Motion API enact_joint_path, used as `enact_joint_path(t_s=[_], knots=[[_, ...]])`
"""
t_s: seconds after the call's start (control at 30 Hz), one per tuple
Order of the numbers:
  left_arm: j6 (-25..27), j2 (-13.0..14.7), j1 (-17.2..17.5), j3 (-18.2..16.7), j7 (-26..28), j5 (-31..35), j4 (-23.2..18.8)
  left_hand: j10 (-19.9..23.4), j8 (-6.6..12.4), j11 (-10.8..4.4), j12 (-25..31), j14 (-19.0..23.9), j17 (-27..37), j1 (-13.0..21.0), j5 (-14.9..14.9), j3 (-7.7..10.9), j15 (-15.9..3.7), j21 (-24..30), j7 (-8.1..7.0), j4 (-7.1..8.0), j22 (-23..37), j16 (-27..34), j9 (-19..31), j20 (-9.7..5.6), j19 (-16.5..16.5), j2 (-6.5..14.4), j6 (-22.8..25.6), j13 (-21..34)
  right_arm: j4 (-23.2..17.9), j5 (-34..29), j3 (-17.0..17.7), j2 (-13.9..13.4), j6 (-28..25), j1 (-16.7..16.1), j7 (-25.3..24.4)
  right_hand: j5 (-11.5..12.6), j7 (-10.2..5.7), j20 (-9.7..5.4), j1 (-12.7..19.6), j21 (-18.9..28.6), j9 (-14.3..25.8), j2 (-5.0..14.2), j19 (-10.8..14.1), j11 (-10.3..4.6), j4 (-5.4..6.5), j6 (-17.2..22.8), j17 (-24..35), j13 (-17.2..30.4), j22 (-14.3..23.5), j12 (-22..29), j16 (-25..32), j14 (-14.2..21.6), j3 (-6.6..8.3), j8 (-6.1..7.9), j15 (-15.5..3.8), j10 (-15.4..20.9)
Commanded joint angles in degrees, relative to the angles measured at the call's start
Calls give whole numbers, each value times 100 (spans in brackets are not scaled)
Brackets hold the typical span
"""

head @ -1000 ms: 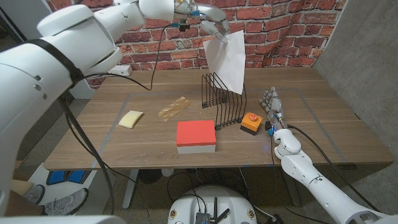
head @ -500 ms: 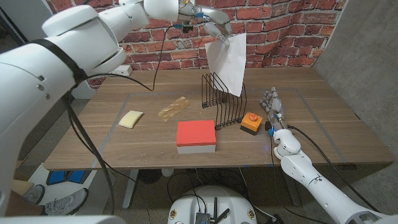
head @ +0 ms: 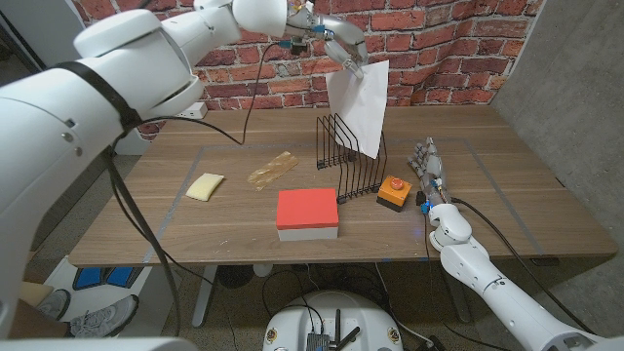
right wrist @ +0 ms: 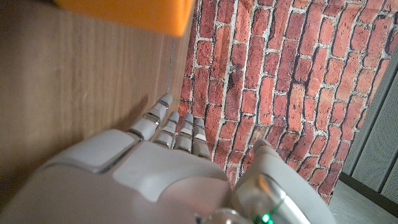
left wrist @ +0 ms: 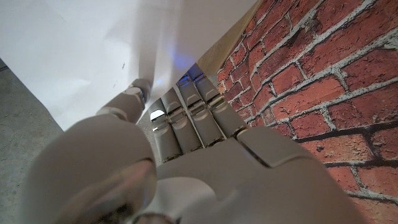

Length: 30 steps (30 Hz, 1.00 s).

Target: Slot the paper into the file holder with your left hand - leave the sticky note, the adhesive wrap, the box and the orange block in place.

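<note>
paper (head: 359, 105) hanging from left robot hand (head: 343, 47), seemingly pinched

1. The left hand (head: 343, 49) is gripping the paper (head: 359, 105) by its top edge, dangling it above the file holder (head: 348, 158).
2. The right hand (head: 427, 166) is waiting at the orange block's (head: 392, 192) 3 o'clock.
</note>
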Motion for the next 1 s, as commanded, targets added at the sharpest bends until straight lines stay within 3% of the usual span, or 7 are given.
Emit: enact_joint_path(t_s=[0.03,0.43,0.8,1.0], knots=[[-27,-35,-79,211,236,282,1,9,43,-22,1,19,16,19,22,-32,-559,-21,17,-5,16,12,27,-621,-27,35,46,34,53,15,0,24,-6,17,-1,-30,9,19,-24,15,20,212,34,15,-29,70,22,2,24,35,31,44,10,9,31,16],[-214,-51,-282,676,851,738,6,9,52,-23,2,14,15,23,22,-38,-565,-17,14,-4,16,12,30,-618,-31,37,55,36,26,20,-3,28,-9,-8,-15,-31,10,19,-29,15,20,217,36,10,-25,69,29,2,24,33,34,41,8,8,26,13],[-227,-89,-290,763,756,653,8,22,60,-21,7,13,17,32,22,-44,-567,-13,8,-9,16,14,33,-616,-32,36,62,37,12,29,8,36,-11,-33,-48,-29,10,17,-27,17,20,222,45,14,-25,73,30,2,25,34,35,44,13,9,27,17],[-395,-91,-349,892,969,840,6,16,61,-23,5,16,17,32,22,-46,-564,-11,12,-5,16,16,34,-616,-33,40,59,37,26,27,9,42,-9,-21,-50,-29,8,8,-24,17,20,224,47,7,-27,74,31,2,25,34,35,43,16,9,25,16]])
